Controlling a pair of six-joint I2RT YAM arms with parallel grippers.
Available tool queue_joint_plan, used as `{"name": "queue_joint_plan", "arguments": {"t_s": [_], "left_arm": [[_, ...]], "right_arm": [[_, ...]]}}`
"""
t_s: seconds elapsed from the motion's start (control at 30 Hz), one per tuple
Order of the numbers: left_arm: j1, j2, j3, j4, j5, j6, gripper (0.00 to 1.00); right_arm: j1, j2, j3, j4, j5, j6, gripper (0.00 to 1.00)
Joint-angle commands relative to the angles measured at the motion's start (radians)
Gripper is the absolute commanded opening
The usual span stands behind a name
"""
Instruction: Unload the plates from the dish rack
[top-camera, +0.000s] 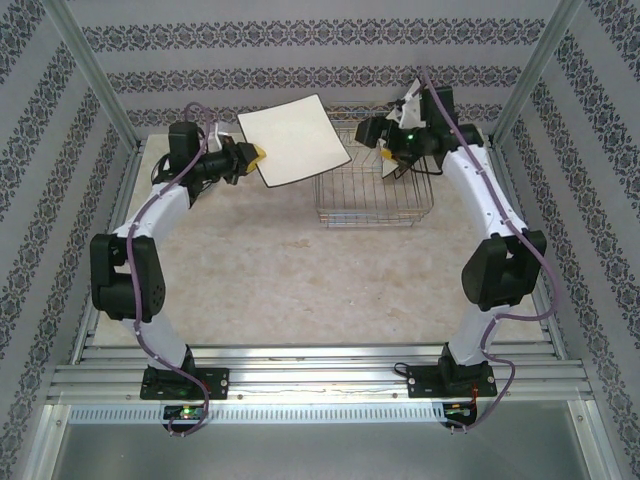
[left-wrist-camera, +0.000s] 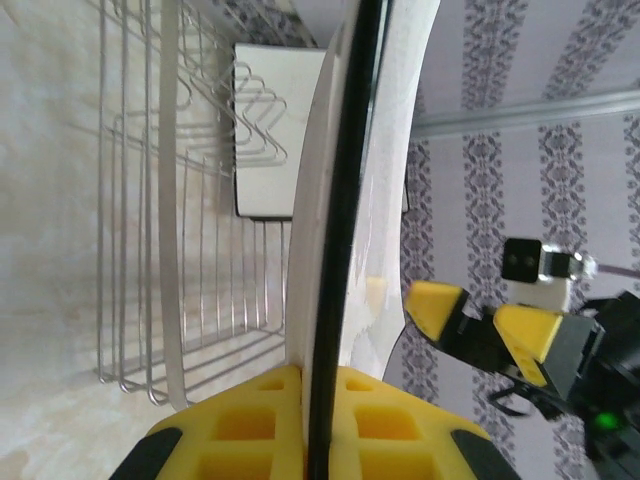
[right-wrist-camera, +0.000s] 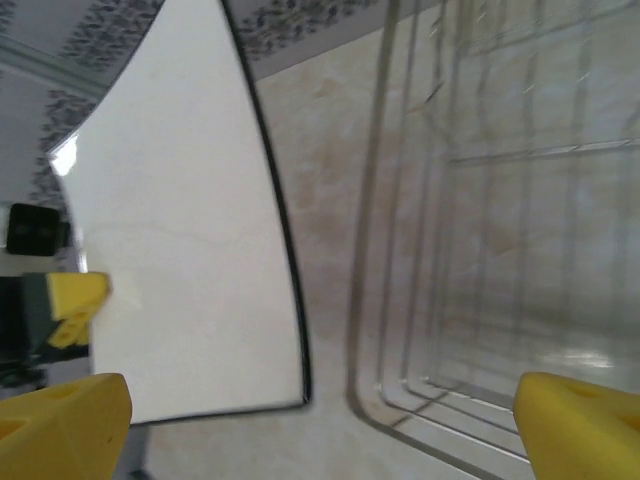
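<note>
Silver wire dish rack (top-camera: 372, 195) beneath spread-open right gripper (right-wrist-camera: 320, 420); square cream plate (top-camera: 295, 140) clamped in left gripper (top-camera: 255, 155).

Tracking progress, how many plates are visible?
2: one white square dark-rimmed plate in the left hand; another plate seemingly standing inside the silver wire dish rack. Others may be hidden.

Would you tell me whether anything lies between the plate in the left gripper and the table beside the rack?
Nothing visible does. The left gripper holds the square plate by its edge, apart from the rack on its left side, with table surface beneath it.
</note>
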Motion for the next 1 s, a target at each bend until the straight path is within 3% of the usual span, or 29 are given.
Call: {"name": "queue_joint_plan", "arguments": {"t_s": [0.0,0.23,0.33,0.97], "left_arm": [[0.01,-0.11,0.037,0.053,-0.061,0.07,0.0],[0.01,-0.18,-0.033,0.039,-0.262,0.077,0.0],[0.01,-0.207,-0.075,0.055,-0.331,0.073,0.0],[0.006,-0.227,-0.319,0.3,-0.79,-0.141,0.0]], "right_arm": [[0.001,0.047,0.151,-0.333,0.231,-0.201,0.98],[0.017,0.216,0.501,-0.7,0.625,-0.361,0.98],[0.008,0.27,0.618,-0.795,0.705,-0.37,0.98],[-0.013,0.234,0.562,-0.802,0.704,-0.383,0.98]]}}
